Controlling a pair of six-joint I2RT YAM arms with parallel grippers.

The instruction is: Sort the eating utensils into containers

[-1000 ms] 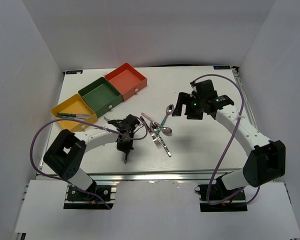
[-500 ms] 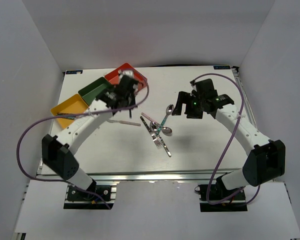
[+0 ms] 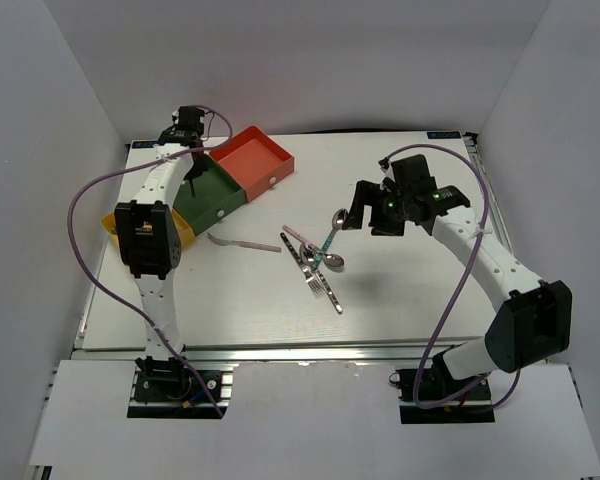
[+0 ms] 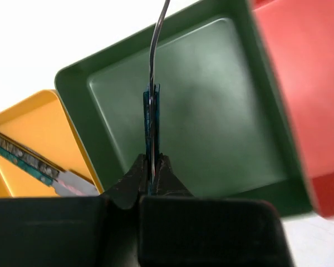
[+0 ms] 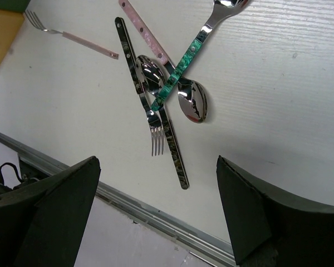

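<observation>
left gripper (image 4: 151, 167) clenched on a slim utensil (image 4: 153, 67), hanging over the green tray (image 4: 72, 89) near the tabletop's far left corner. yellow tray (image 4: 22, 117) holds knives; red tray (image 4: 306, 83) looks bare. pink fork (image 5: 78, 39) and crossed pile (image 5: 161, 94) mid-tabletop unsorted, right gripper (image 5: 156, 208) released above. early days, i judge.

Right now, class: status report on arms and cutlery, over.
Left gripper shut on teal-handled utensil over green tray. Right gripper open, empty, above cutlery pile. Nothing blocking.

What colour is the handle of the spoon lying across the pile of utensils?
The spoon has a marbled teal-green handle; clearest in the right wrist view.
</observation>
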